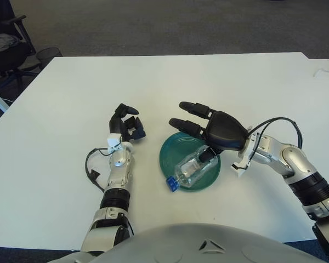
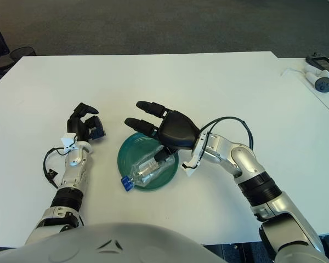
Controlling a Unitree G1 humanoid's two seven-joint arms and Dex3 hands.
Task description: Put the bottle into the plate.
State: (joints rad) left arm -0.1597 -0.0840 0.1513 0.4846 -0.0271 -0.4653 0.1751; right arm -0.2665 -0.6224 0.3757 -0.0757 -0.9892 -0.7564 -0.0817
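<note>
Clear plastic, blue cap: the bottle [image 1: 191,170] lies on its side across the green plate [image 1: 178,152] at centre frame, cap end poking over the lower-left rim onto the white counter [image 1: 236,87]. My right hand [image 1: 211,127] hovers over the plate's upper right, fingers [image 1: 189,107] spread wide, holding nothing. I judge the release done; next I'd lift clear. My left hand [image 1: 126,127] shows curled, left of the plate.

Bottle [image 1: 190,170]: clear plastic, blue cap, lying on its side across the plate's near rim; cap end overhangs the rim toward the near left.
Plate [image 1: 178,148]: round, dark green, on the white table.
</note>
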